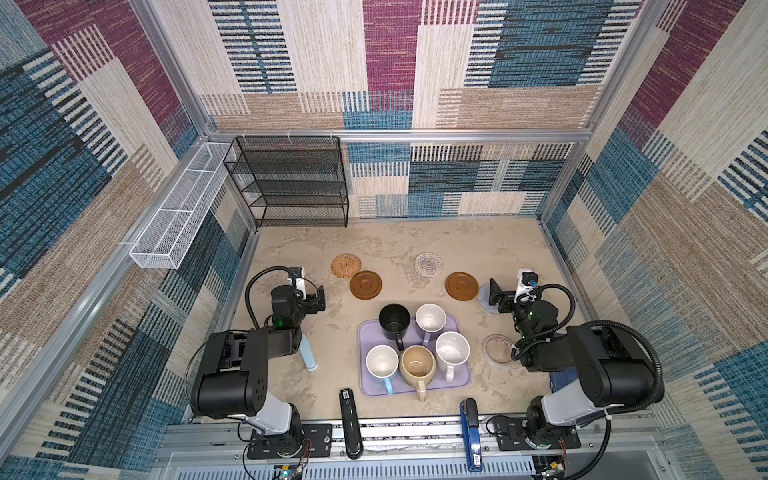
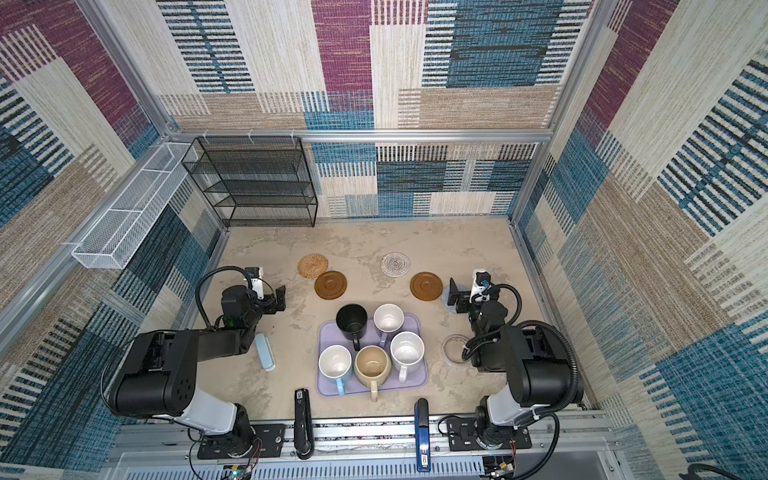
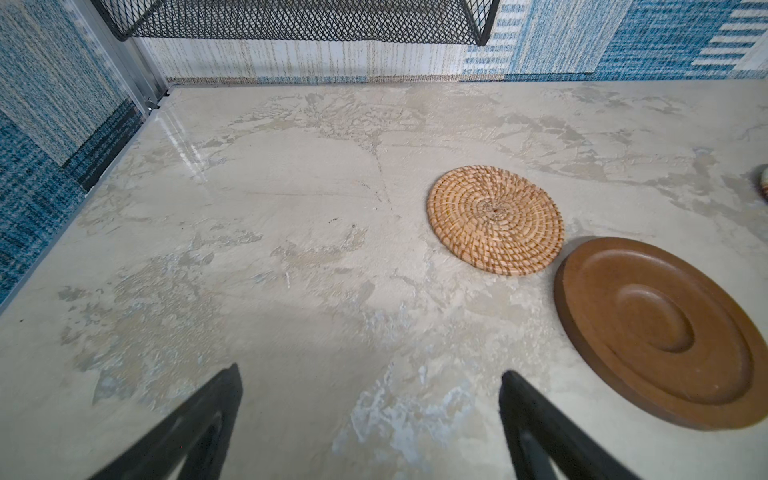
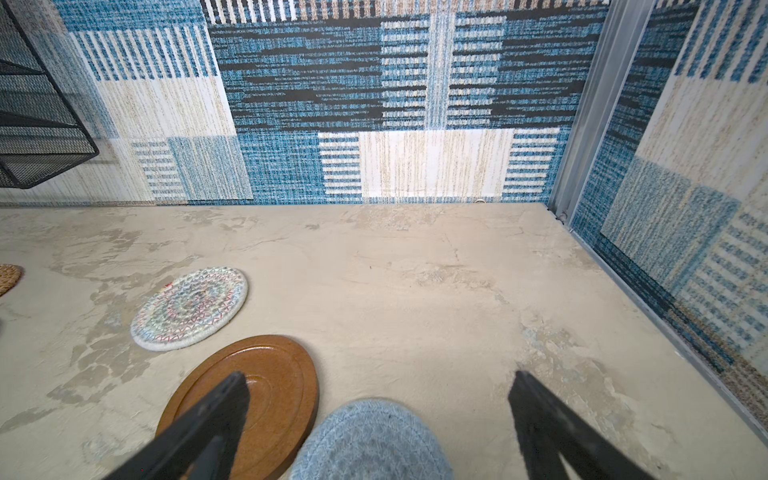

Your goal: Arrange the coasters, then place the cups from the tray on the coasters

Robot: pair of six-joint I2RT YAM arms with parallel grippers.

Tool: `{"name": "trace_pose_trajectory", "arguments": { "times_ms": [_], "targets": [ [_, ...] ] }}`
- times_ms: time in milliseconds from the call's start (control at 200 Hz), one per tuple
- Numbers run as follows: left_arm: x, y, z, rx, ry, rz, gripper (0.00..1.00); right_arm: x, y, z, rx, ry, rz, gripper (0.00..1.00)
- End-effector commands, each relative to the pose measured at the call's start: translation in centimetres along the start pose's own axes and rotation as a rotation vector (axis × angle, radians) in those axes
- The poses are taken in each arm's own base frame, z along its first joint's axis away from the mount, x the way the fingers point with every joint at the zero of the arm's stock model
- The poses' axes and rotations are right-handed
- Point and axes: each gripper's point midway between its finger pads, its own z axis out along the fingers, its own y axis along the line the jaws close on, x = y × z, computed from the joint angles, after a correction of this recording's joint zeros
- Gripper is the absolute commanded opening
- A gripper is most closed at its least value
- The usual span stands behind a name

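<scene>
top views: high overhead, whole table (image 1: 478, 249) | wrist views: low, close, toward back wall (image 4: 415, 104) | shared: rattan coaster (image 3: 494, 220)

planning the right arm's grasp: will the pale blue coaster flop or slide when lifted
The pale blue coaster looks like coiled rope: probably light, somewhat floppy. Its textured weave likely grips rather than slides. Lying flat, its edge may be hard to pinch.

Tabletop (image 1: 478, 241): beige, mottled, stone-like finish. A black mesh shelf rack (image 1: 291, 183) hangs above the tabletop in the far left corner, against the back wall. A white wire basket (image 1: 178, 212), long and divided into compartments, hangs on the left wall. A clear shallow dish (image 1: 498, 351) with a brownish centre lies flat on the right side. A pale blue oblong case (image 1: 309, 353) lies on the left side. At the near edge are two items, a black stapler (image 1: 350, 424) and a blue stapler (image 1: 471, 432) — well apart, both reaching onto the front rail.
</scene>
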Motion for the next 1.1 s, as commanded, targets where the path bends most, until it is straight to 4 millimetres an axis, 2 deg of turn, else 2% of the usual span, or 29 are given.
{"name": "trace_pose_trajectory", "arguments": {
  "times_ms": [0, 1092],
  "targets": [
    [-0.63, -0.17, -0.05, 0.012, -0.026, -0.006, 0.99, -0.97, 0.06, 0.10, -0.003, -0.035, -0.012, 1.00],
    [-0.86, -0.23, -0.32, 0.014, -0.040, -0.006, 0.98, -1.07, 0.24, 0.17, -0.013, -0.029, -0.014, 1.00]
  ]
}}
